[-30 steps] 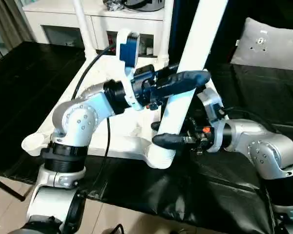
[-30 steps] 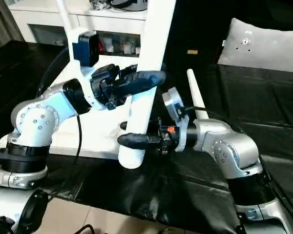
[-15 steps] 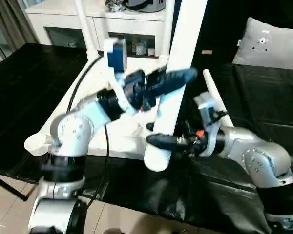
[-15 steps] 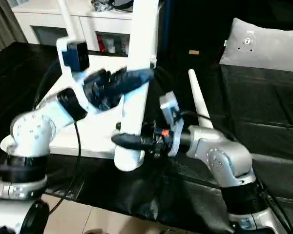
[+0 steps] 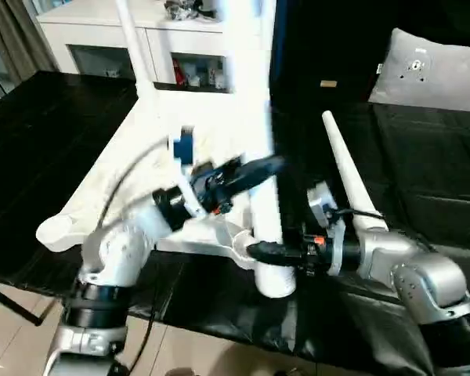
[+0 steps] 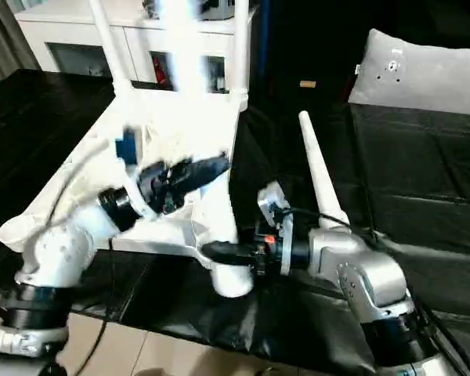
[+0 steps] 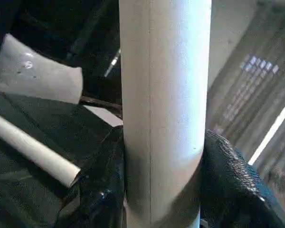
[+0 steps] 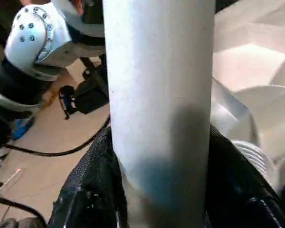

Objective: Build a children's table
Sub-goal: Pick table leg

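White plastic: my whole task set is this, tabletop plus legs.
Held leg [image 5: 260, 196]: upright, thick end down near the front corner of the tabletop [image 5: 133, 168]; blurred higher up.
Left gripper [image 5: 260, 167]: my black fingers clamped round the held leg partway up, one pad [image 7: 102, 187] on each side, touching it.
Right gripper [image 5: 276, 251]: closed on the same leg lower down, close above its bottom end; fingers [image 8: 88, 190] wrap both sides.
Tabletop: lies upside down on the black-covered surface [image 5: 423, 172], a round corner socket [image 5: 53, 230] at its near left corner.
Fitted leg [image 5: 133, 43]: stands up from the far side of the tabletop.
Loose leg [image 5: 346, 176]: lying on the black cover beside my right forearm, apart from the tabletop.
Background: white cabinet [image 5: 86, 27]; grey cushion [image 5: 435, 66] far right.
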You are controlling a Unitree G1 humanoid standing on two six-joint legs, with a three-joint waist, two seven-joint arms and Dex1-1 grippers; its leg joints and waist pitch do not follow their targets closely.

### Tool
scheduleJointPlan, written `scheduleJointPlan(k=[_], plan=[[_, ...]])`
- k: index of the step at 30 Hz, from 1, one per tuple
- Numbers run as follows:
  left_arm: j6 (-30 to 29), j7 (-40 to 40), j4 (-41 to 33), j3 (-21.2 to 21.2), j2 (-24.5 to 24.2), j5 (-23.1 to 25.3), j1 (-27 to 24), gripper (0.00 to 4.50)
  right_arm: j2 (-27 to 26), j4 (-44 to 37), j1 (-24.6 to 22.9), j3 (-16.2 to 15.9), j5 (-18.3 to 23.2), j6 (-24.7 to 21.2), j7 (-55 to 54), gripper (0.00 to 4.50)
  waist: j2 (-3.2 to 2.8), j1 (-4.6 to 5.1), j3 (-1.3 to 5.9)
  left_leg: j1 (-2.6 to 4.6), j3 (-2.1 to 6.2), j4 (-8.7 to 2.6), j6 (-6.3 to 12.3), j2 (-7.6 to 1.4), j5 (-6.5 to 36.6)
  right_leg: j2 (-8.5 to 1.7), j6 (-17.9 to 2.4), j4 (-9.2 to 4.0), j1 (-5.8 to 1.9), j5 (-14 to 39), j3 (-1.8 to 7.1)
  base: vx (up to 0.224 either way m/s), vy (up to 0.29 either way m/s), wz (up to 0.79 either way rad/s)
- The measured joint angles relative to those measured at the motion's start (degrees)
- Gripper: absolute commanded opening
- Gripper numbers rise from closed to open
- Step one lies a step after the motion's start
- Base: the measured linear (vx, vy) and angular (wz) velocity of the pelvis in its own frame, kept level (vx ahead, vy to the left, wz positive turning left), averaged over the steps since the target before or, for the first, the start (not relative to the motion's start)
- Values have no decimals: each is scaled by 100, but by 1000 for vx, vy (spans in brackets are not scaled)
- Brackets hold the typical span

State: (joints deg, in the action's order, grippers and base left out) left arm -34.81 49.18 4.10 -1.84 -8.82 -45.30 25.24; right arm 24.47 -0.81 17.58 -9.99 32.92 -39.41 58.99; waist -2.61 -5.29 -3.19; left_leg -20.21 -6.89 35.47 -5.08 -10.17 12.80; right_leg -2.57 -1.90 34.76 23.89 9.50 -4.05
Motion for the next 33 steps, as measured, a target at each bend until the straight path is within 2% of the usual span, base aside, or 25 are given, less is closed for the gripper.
scheduleJointPlan(k=[8, 15, 18, 27, 33], plan=[[350, 34, -56, 9, 59, 18, -12, 249, -177, -4, 10, 26, -5, 202, -113, 188, 2, 5, 0, -3, 0, 0, 3, 0, 1, -1, 1, -1, 1, -1, 0, 0, 0, 0], [1415, -316, -46, 176, 704, 636, 75, 249, -422, -34, 39, 236, -34, 399, -401, 188, 6, 3, -3, -9, -2, 0, 5, 12, -1, -21, 8, -2, 0, -5, -1, 0, 0, 0], [1785, -542, -43, 181, 1024, 728, 194, 249, -578, -82, 146, 358, -2, 490, -529, 188, 7, 22, -3, -11, -3, 0, 11, 16, -4, -28, 11, -4, 1, -7, -3, 0, 0, 0], [2038, -580, -64, 258, 1221, 805, 116, 249, -708, -91, 162, 344, 14, 524, -598, 188, 8, 18, -4, -20, -4, -1, 12, 16, -5, -32, 13, -5, 5, -8, -7, 0, 0, 0], [2421, -625, -51, 357, 1249, 1083, 115, 249, -765, -91, 163, 340, -61, 636, -661, 188, 9, 21, -4, -22, -4, -1, 13, 16, -5, -33, 14, -6, 5, -9, -7, 0, 0, 0]])
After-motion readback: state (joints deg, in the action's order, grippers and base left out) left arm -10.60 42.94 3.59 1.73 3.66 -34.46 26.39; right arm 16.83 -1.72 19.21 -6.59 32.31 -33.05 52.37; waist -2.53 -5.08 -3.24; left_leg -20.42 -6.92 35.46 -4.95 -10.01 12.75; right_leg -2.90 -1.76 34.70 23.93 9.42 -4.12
